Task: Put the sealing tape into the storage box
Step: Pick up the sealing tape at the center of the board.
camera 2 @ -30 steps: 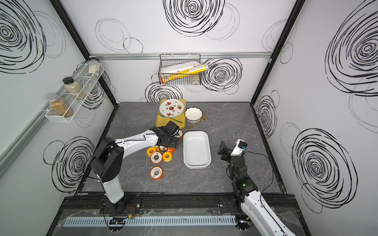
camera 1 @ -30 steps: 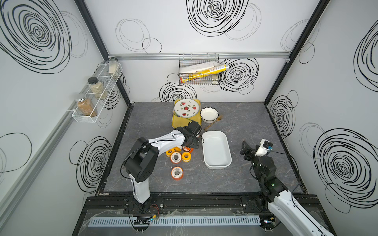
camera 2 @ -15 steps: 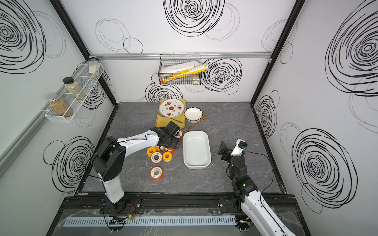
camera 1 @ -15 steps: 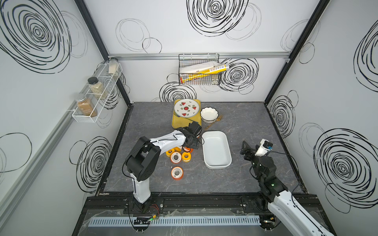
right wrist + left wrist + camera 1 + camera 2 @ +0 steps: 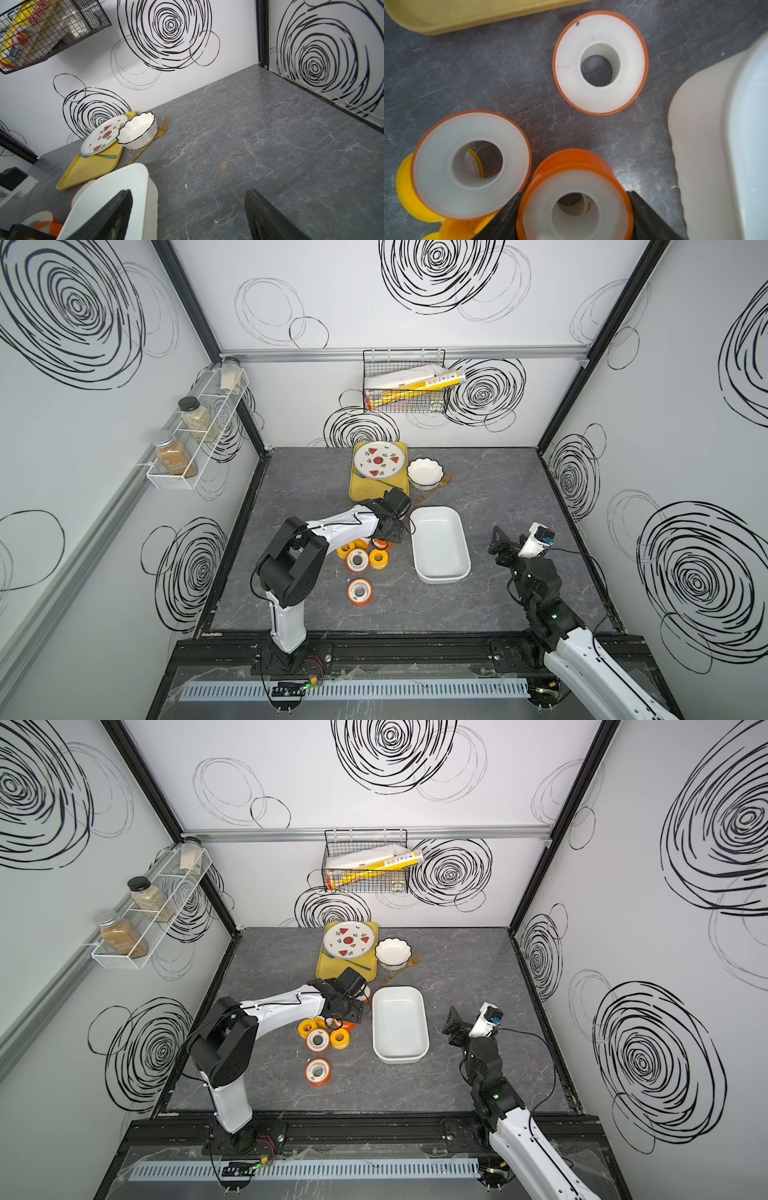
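Now | step: first pick; grips orange sealing tape spool (image 5: 572, 166) between left gripper (image 5: 574, 194) jaws, well inside bench (image 5: 498, 497) edges, just beside empty storage box (image 5: 441, 576) | next: needs lift clear of neighbouring spools (image 5: 431, 170), then over rim

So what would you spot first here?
Bright orange and yellow sealing tape spools huddle on the grey table, and the jaws of the left arm sit either side of one orange spool. Beside them waits the white storage box, with nothing inside. Black swirls cover the walls.
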Available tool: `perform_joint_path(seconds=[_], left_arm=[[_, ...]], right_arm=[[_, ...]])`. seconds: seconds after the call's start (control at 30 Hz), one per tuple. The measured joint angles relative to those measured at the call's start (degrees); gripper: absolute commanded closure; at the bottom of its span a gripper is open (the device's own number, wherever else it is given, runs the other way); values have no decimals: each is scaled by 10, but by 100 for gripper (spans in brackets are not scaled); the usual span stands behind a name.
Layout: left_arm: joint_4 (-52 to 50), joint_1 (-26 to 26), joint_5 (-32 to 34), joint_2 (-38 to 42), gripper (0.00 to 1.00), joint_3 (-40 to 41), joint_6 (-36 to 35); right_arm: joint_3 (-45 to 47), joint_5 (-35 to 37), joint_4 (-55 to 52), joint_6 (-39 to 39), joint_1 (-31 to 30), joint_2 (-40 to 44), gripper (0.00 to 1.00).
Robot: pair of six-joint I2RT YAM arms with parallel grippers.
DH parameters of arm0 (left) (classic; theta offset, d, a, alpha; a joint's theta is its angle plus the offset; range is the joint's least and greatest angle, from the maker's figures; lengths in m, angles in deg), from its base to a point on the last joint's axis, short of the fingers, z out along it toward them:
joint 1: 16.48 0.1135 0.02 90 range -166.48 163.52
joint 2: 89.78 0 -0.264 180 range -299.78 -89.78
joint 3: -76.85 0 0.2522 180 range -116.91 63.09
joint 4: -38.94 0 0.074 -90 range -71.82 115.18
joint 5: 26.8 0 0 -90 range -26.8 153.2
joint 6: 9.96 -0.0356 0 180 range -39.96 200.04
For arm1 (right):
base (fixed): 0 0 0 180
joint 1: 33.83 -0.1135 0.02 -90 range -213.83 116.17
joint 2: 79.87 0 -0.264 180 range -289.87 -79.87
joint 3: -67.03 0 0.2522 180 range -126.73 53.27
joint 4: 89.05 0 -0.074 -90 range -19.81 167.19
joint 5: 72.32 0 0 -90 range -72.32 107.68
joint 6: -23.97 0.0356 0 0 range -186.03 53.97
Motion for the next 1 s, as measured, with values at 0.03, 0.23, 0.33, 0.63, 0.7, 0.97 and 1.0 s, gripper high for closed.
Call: perform_joint_path(seconds=[0.03, 0.23, 0.33, 0.63, 0.7, 0.97, 1.0], left_arm=[[0, 0, 2, 0, 28, 0, 0], [-1, 0, 14, 2, 30, 0, 1], [-7, -1, 19, 12, 31, 0, 2], [-42, -16, 21, 65, 31, -54, 2], [-46, -30, 18, 66, 32, -78, 2], [-52, -98, -12, 13, 33, -196, 2], [-51, -104, -16, 0, 33, -209, 2]], right_arm=[[0, 0, 0, 0, 0, 0, 11], [0, 1, 0, 0, 0, 0, 11], [0, 1, 0, 0, 0, 0, 11], [0, 1, 0, 0, 0, -1, 11], [0, 1, 0, 0, 0, -1, 11], [0, 2, 0, 6, 0, 0, 11], [0, 2, 0, 7, 0, 0, 11]])
